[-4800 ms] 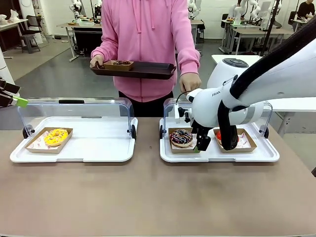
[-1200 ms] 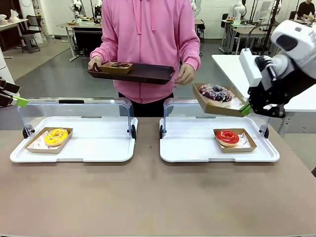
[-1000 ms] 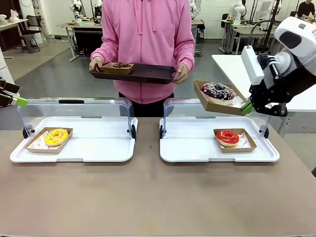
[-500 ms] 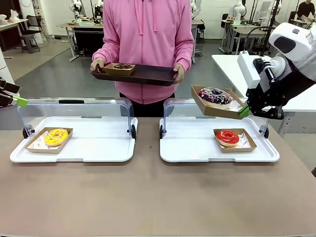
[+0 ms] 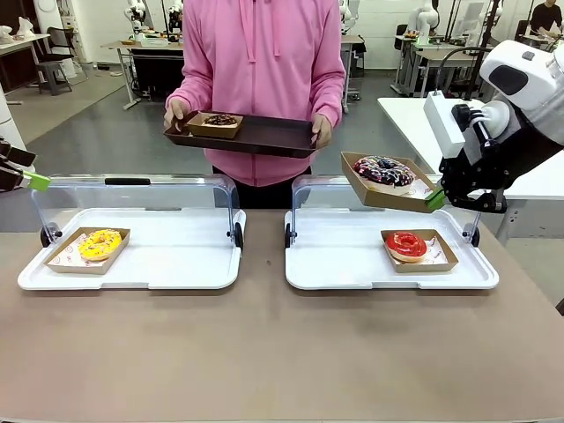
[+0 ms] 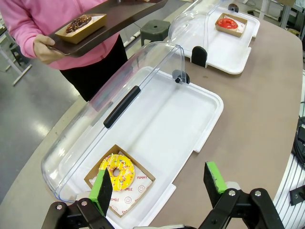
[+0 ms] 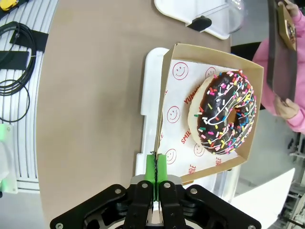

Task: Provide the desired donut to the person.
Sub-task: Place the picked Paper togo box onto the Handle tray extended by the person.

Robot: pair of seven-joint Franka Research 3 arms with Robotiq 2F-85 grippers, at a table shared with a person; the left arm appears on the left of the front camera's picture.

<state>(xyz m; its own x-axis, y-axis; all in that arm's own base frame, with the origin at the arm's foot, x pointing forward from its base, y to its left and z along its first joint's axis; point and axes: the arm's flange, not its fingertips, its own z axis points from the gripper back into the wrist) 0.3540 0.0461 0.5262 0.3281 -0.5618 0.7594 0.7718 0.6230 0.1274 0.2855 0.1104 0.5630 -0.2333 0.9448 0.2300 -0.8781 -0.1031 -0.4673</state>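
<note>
A chocolate donut with coloured sprinkles (image 5: 383,169) (image 7: 223,118) lies in a brown cardboard tray (image 5: 374,193) (image 7: 172,90). My right gripper (image 5: 434,198) (image 7: 156,167) is shut on that tray's rim and holds it, tilted, in the air above the right white tray (image 5: 352,273). The person (image 5: 264,62) in a pink hoodie stands across the table, both hands on a dark serving tray (image 5: 264,137) (image 6: 125,24) that carries a boxed chocolate donut (image 5: 219,120) (image 6: 78,22). My left gripper (image 5: 22,176) (image 6: 158,183) hangs open at the far left, over the table edge by the left white tray (image 6: 200,114).
A yellow donut (image 5: 100,243) (image 6: 117,171) in its box sits in the left white tray (image 5: 176,273). A red donut (image 5: 406,244) (image 6: 227,22) sits in the right one. Both trays have clear lids (image 5: 132,198) standing open at the back. The brown table in front is bare.
My right gripper has lifted the sprinkled donut's box out of the right tray and in the last second held it still. The person shifted the dark tray a little to the right.
</note>
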